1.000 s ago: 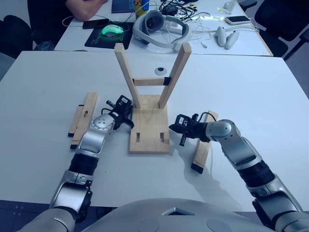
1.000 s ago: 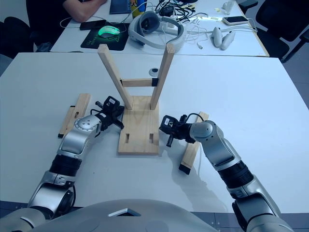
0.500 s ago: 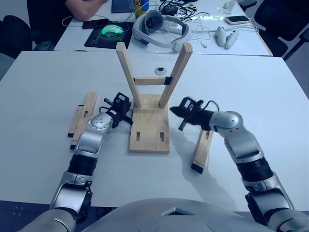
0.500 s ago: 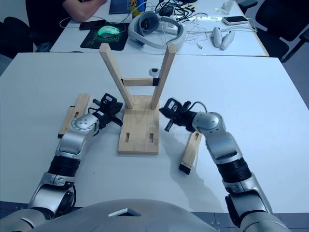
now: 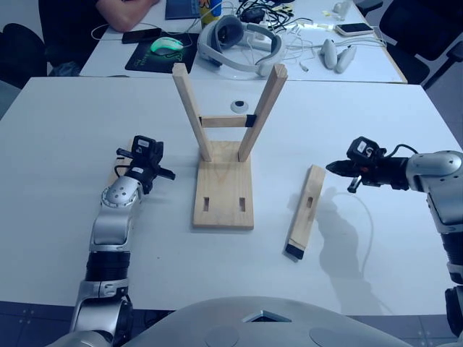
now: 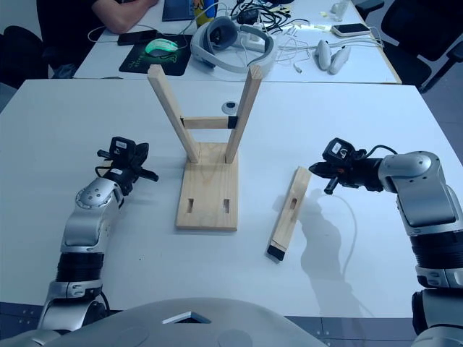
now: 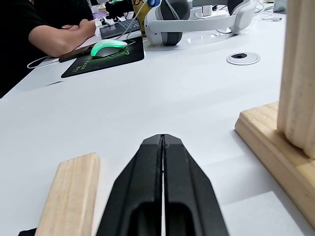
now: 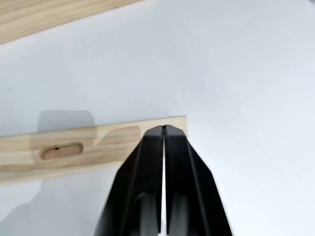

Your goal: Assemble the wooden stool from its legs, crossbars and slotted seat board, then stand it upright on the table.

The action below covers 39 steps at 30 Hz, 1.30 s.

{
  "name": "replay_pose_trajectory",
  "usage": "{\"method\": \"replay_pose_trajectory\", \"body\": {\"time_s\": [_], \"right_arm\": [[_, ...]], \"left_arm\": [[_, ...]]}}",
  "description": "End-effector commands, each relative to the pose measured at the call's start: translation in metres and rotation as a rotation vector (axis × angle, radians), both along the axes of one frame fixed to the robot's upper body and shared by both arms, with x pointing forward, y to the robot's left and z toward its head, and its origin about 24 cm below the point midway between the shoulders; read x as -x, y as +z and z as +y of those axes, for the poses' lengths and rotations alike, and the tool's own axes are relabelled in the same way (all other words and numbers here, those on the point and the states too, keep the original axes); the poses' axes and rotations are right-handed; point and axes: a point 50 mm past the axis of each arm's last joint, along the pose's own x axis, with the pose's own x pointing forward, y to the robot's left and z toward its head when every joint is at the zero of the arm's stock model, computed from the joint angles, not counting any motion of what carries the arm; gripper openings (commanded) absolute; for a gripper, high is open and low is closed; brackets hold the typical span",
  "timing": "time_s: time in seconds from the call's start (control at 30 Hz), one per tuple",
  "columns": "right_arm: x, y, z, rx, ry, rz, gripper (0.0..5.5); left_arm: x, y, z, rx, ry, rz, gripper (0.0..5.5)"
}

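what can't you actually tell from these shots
- Loose wood by the left gripper: head views, the arm covers it, so piece count unclear.
- Loose leg: right wrist view, one end cut off by the edge, the other partly under the right gripper.
- Seat board: left wrist view, cut off at the edge; slots unseen.

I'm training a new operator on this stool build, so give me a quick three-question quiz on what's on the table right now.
1. True or false: the right end effector is gripping the loose leg lying right of the seat board.
2. How many legs stand upright in the seat board? A one, B two, C four.
3. Fill in: the standing legs are joined by a ___.
Key: 1 false, it is shut and empty. 2 B. 3 crossbar.
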Motion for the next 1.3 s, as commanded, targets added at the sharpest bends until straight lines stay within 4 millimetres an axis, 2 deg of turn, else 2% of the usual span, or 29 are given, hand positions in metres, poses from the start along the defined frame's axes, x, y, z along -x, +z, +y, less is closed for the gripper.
{"method": "replay_pose_trajectory", "body": {"time_s": [0.03,0.07,0.13,0.23,0.27,0.4,0.57,0.8,0.97,1.3], "right_arm": [[-0.011,0.01,-0.009,-0.126,-0.179,-0.161,0.41],[-0.007,0.01,-0.005,-0.183,-0.222,-0.179,0.57],[0.005,-0.007,0.016,-0.27,-0.306,-0.172,0.88],[0.027,-0.027,0.048,-0.325,-0.379,-0.117,1.28],[0.031,-0.028,0.053,-0.318,-0.417,-0.115,1.42],[0.044,-0.026,0.043,-0.213,-0.633,-0.146,2.07],[0.065,-0.028,0.051,-0.221,-0.678,-0.094,2.89],[0.066,-0.033,0.051,-0.31,-0.842,0.083,3.97],[0.07,-0.038,0.055,-0.327,-0.922,0.167,4.7],[0.065,-0.04,0.066,-0.372,-0.929,0.236,4.83]], "left_arm": [[0.003,-0.005,-0.003,0.006,0.003,0.006,0.0],[0.003,-0.005,-0.003,0.007,0.003,0.007,0.0],[0.004,-0.006,-0.003,0.011,0.009,0.009,0.0],[0.003,-0.007,-0.008,0.014,0.001,0.009,0.0],[0.002,-0.007,-0.009,0.014,-0.001,0.008,0.0],[0.002,-0.006,-0.013,0.021,-0.012,0.008,0.0],[0.009,-0.012,-0.016,0.027,-0.01,0.028,0.0],[0.015,-0.015,-0.016,0.03,-0.001,0.046,0.0],[0.012,-0.012,-0.018,0.031,-0.016,0.044,0.0],[0.013,-0.013,-0.015,0.028,-0.017,0.053,0.0]]}}
